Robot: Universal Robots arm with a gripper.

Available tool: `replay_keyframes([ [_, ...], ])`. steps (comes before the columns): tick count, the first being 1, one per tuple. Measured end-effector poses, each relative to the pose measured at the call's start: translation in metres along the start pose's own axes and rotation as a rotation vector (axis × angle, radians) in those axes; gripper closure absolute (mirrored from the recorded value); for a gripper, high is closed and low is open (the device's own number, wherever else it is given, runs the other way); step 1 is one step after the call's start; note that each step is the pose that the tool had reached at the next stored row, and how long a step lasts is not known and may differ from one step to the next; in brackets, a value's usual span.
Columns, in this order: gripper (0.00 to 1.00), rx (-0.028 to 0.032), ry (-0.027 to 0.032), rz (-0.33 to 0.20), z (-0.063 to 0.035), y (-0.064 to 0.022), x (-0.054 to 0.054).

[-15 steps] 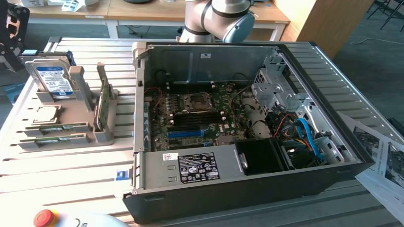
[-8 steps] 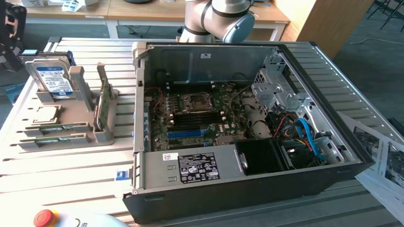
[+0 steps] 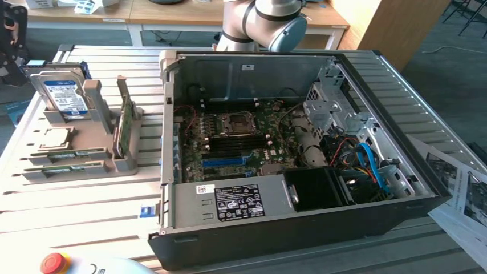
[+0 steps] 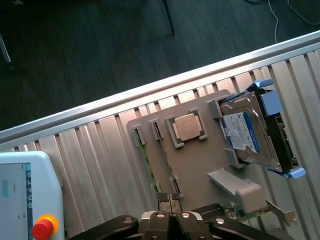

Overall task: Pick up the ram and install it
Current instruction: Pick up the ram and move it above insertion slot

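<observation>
One arm (image 3: 266, 23) shows beyond the far edge of an open case (image 3: 304, 228), which lies on its side on a slatted metal table (image 3: 76, 211). The motherboard (image 3: 236, 137) faces up inside the case.

The ram (image 3: 125, 124) is not in the case. It stands on edge between two grey posts of a holder (image 3: 114, 165) on the table, just beside the case wall on the exterior view's left. The same holder carries a drive (image 3: 65, 94), propped upright at its far end, and a CPU (image 3: 55, 138) lying flat in a square recess near it.

In the wrist view the gripper (image 4: 169, 197) hangs above the holder (image 4: 190, 165), close to its edge. Its jaws are clenched together with nothing between them, and the fingertips (image 4: 163, 197) touch no part. The CPU (image 4: 187, 127) lies mid-holder there, and the drive (image 4: 245, 132) with its blue-white label leans at one end.

A pendant (image 4: 25, 195) with a red stop button (image 4: 42, 227) rests on the table near the holder. The button (image 3: 55, 262) also shows at the near edge of the exterior view. Printed papers (image 3: 464, 194) lie on the table at the exterior view's right, beside the case.
</observation>
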State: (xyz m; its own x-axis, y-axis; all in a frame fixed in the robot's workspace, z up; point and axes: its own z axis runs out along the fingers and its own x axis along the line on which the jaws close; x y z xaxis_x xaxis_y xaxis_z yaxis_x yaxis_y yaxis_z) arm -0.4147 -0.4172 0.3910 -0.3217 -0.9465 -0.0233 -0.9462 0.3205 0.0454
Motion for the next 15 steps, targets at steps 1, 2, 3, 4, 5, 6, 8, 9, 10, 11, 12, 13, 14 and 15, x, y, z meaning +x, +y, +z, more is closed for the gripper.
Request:
replay_keyframes([
  [1,0.9,-0.0003,0.0007,-0.016,0.0,0.0,0.0],
  [2,0.9,-0.0007,0.0014,-0.032,0.0,0.0,0.0],
  [3,0.9,-0.0011,0.0022,-0.048,0.0,0.0,0.0],
  [4,0.9,-0.0015,0.0029,-0.064,0.0,0.0,0.0],
  [5,0.9,-0.0018,0.0036,-0.08,0.0001,0.0,0.0],
  [6,0.9,-0.0022,0.0044,-0.096,0.0,0.0,0.0],
  [8,0.9,-0.0029,0.0057,-0.126,0.0001,0.0,0.0],
  [9,0.9,-0.0032,0.0063,-0.14,0.0001,0.0,0.0],
  [10,0.9,-0.0036,0.0069,-0.152,0.0,0.0,0.0],
  [11,0.9,-0.0038,0.0073,-0.161,0.0,0.0,0.0],
  [12,0.9,-0.0038,0.0074,-0.164,0.0001,0.0001,0.0],
  [13,0.9,-0.0038,0.0075,-0.164,0.0001,0.0001,0.0],
  [14,0.9,-0.0038,0.0075,-0.165,0.0001,0.0,0.0],
  [15,0.9,-0.0039,0.0076,-0.167,0.0001,0.0,0.0],
])
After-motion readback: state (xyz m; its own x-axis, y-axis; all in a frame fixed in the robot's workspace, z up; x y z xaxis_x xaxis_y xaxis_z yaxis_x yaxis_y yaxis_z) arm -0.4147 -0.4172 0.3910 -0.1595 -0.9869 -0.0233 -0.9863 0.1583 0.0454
